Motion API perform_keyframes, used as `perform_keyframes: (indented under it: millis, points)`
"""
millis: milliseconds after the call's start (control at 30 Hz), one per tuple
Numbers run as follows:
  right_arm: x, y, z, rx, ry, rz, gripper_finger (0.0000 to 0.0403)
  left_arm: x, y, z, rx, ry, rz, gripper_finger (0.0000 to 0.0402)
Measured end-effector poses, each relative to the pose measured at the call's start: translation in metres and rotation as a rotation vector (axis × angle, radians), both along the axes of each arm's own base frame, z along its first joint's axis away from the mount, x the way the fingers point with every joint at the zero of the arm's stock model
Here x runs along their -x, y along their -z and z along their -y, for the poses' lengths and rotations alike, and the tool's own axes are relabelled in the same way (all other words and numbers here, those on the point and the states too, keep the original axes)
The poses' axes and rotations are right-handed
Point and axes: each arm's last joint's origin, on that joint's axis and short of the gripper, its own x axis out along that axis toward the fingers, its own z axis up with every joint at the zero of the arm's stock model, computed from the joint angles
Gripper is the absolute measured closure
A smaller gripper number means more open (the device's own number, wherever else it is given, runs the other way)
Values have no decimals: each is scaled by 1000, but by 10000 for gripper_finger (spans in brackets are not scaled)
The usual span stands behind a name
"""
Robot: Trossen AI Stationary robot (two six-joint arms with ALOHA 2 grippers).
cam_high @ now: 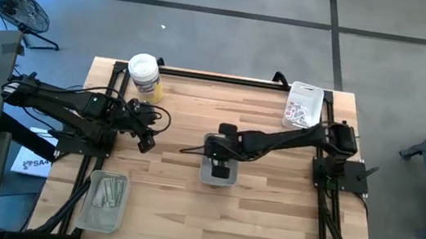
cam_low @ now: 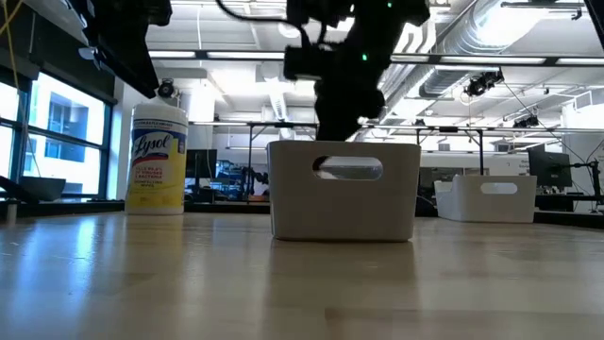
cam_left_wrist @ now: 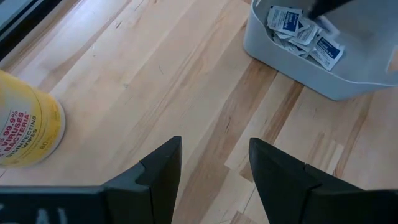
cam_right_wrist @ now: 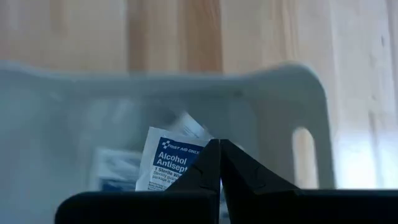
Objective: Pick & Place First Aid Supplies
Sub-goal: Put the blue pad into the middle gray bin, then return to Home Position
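Observation:
A grey bin (cam_high: 211, 146) stands mid-table with several white, blue-printed packets (cam_left_wrist: 303, 34) lying on its floor. My right gripper (cam_right_wrist: 219, 148) reaches into the bin from the table's right, slanting down, shut on a white alcohol antiseptic packet (cam_right_wrist: 166, 163). In the high view this gripper (cam_high: 221, 168) covers much of the bin. My left gripper (cam_left_wrist: 214, 155) hangs open over bare wood left of the bin, with nothing between its fingers. My right gripper pinches the packet's edge (cam_right_wrist: 198, 167) between its two fingertips, which slant down from the table's right side. The packet sticks out beyond the fingertips, printed face toward the camera, inside the bin's walls. I cannot tell whether it touches the packets below.
A white-lidded wipes tub (cam_high: 144, 73) with a yellow label stands at the back left. A clear tray (cam_high: 303, 107) with packets sits at the back right, and another clear tray (cam_high: 105, 198) with pale strips at the front left. Bare wood lies between them.

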Motion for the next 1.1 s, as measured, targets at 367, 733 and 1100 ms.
perform_keyframes:
  millis: [367,733,1100]
  points:
    - [-3,30,12,64,-28,-118,403,0,0,0,0,0,0,218]
    - [-1,12,11,17,-37,-65,365,0,0,0,0,0,0,218]
    - [12,1,20,123,33,-124,278,0,0,0,0,0,0,218]
